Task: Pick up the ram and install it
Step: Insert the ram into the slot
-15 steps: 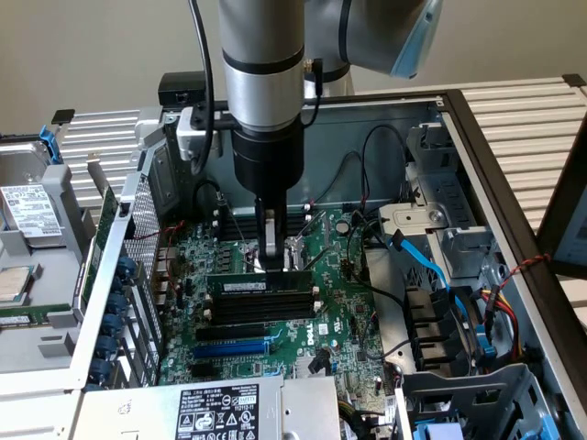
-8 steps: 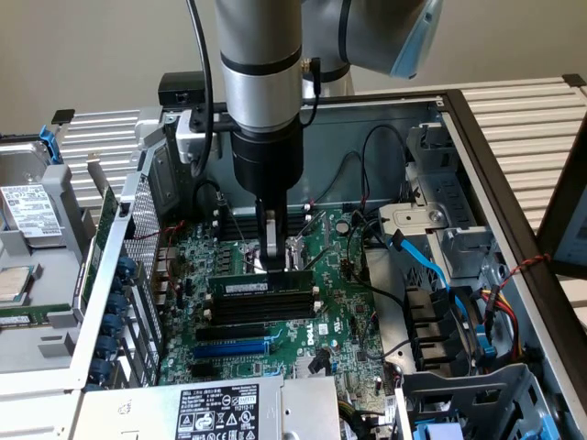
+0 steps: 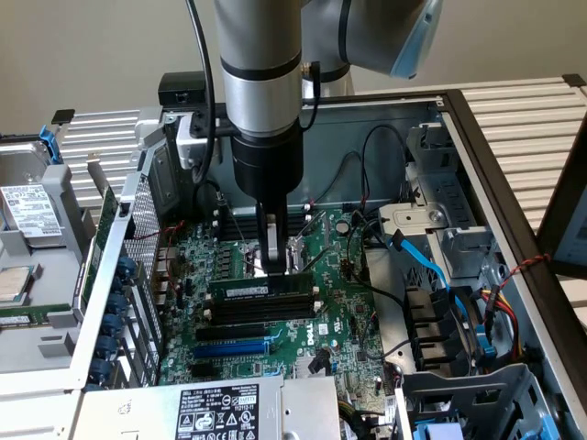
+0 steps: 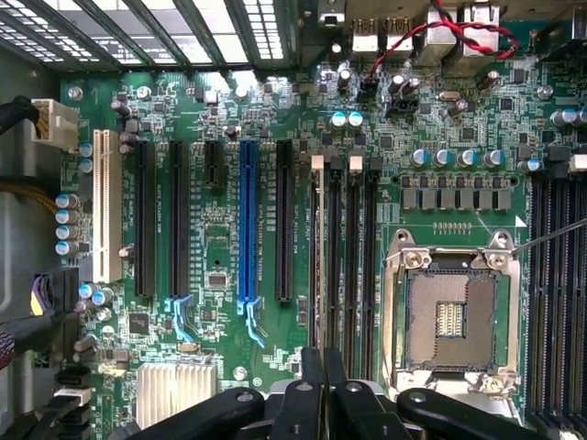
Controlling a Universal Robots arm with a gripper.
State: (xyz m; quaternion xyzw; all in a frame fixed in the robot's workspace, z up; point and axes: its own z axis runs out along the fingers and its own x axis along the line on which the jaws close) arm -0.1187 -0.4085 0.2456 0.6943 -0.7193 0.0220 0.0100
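Note:
The ram (image 3: 261, 290) is a long green stick with a white label. It is held on edge above the memory slots, on the side away from the CPU socket (image 3: 298, 252), level with the motherboard. My gripper (image 3: 272, 271) comes straight down onto its top edge near the middle, fingers shut on the thin board. In the wrist view the ram (image 4: 318, 266) is edge-on, a thin line running in between the closed fingertips of the gripper (image 4: 323, 362). Empty black memory slots (image 4: 353, 266) lie beside it.
A blue expansion slot (image 4: 248, 225) and black slots sit further along the board, and more empty memory slots (image 3: 257, 316) lie beside the ram. Blue and black cables (image 3: 422, 261) crowd the exterior view's right. A labelled power supply (image 3: 215, 411) sits at the front. The case walls enclose the board.

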